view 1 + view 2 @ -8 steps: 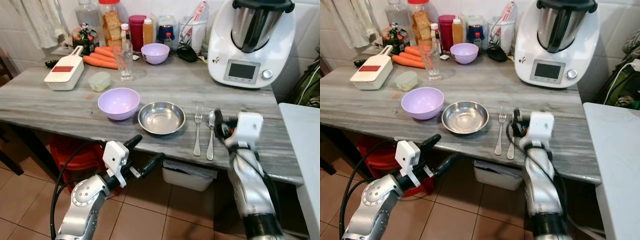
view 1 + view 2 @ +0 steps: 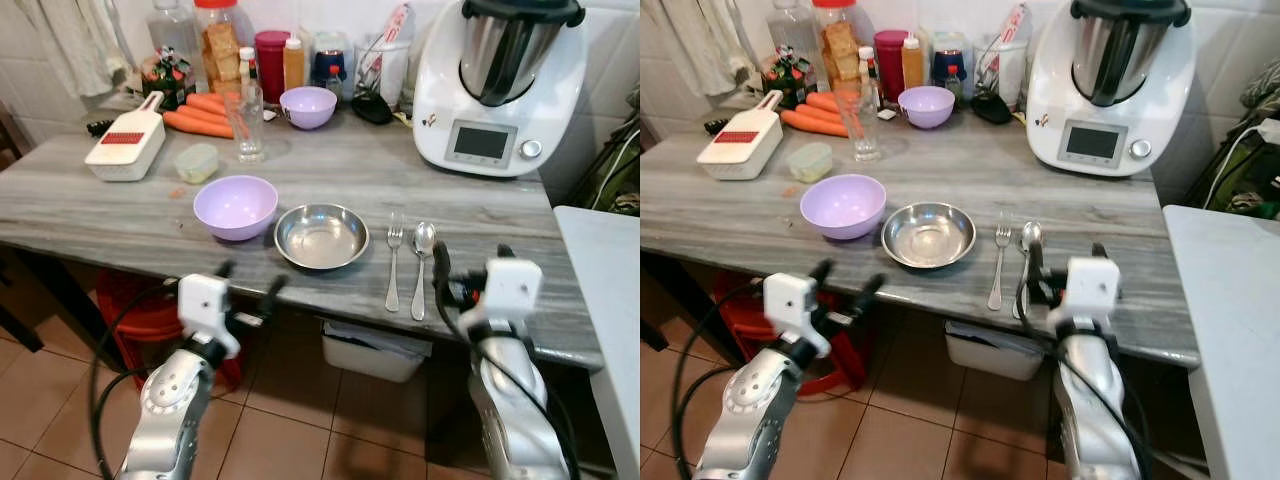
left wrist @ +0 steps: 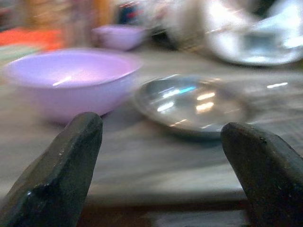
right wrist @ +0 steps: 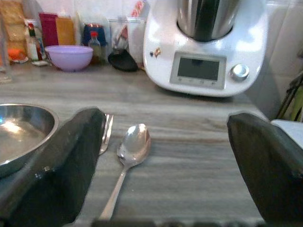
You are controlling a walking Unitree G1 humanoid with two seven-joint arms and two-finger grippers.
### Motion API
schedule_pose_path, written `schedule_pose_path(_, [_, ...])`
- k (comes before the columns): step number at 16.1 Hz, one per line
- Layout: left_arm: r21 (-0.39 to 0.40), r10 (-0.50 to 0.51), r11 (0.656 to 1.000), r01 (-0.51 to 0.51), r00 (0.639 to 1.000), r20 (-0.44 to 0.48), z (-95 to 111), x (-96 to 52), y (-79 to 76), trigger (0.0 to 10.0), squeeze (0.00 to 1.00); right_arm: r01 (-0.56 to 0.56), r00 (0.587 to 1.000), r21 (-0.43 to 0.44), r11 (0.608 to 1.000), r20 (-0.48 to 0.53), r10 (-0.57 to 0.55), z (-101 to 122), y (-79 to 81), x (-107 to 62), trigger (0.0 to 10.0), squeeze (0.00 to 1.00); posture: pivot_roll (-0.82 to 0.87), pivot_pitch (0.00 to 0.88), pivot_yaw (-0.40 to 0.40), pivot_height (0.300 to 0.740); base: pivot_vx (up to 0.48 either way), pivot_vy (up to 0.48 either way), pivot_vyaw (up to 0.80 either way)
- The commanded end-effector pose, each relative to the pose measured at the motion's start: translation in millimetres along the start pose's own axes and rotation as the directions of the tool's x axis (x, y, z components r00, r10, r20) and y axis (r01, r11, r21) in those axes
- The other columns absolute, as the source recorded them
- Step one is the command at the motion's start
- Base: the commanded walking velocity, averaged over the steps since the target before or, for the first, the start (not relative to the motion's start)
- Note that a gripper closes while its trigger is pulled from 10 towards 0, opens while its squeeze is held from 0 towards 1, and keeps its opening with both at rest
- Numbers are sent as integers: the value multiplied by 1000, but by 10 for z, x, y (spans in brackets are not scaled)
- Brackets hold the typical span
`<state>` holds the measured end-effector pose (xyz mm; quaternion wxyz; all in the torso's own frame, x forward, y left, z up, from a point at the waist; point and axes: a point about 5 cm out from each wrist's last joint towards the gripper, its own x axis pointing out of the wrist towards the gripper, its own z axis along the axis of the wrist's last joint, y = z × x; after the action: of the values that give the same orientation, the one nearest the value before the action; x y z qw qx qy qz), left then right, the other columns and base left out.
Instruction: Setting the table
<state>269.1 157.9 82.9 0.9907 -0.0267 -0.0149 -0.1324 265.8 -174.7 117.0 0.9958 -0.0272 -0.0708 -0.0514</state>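
The steel plate [image 2: 321, 236] lay near the front edge of the worktop [image 2: 500, 215], with the fork [image 2: 394, 257] and spoon [image 2: 422, 262] side by side just to its right and a purple bowl [image 2: 236, 206] touching its left rim. The right tool [image 2: 470, 288] hovered at the edge just beside the spoon handle, fingers spread and holding nothing. The left tool [image 2: 246, 283] hovered just off the edge in front of the bowl, also spread. The setting looked nearly laid; a good next move would be backing both arms straight off, keeping the right fingers from brushing the spoon
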Motion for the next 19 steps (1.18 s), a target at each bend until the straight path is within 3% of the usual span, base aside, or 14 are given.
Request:
schedule_pose_path(1, [17,91,996,-91,996,-18,-35,-44,147,10000,0,13,1000,-25,1000,27,-12,72,-72,-54,10000,161,-2,0,-16,740,0,0,0])
schedule_pose_path(2, [16,131,991,-130,991,-31,-53,-69,184,10000,0,23,1000,-30,999,15,-23,70,-119,-124,10000,0,-2,0,-16,740,0,0,0])
schedule_pose_path(6, [39,131,991,-130,991,-38,-85,-39,173,10000,0,25,1000,-32,999,-2,-26,71,-139,-147,10000,0,-4,0,-13,740,0,0,-461])
schedule_pose_path(11, [50,139,989,-138,990,-31,-59,30,189,10000,0,-25,1000,-6,1000,-4,25,87,7,-123,10000,0,4,0,-21,740,0,0,-113])
schedule_pose_path(19, [47,116,992,-114,993,-30,-74,51,124,10000,0,-37,999,12,999,-13,37,90,47,-107,10000,0,2,0,-22,740,-311,0,0])
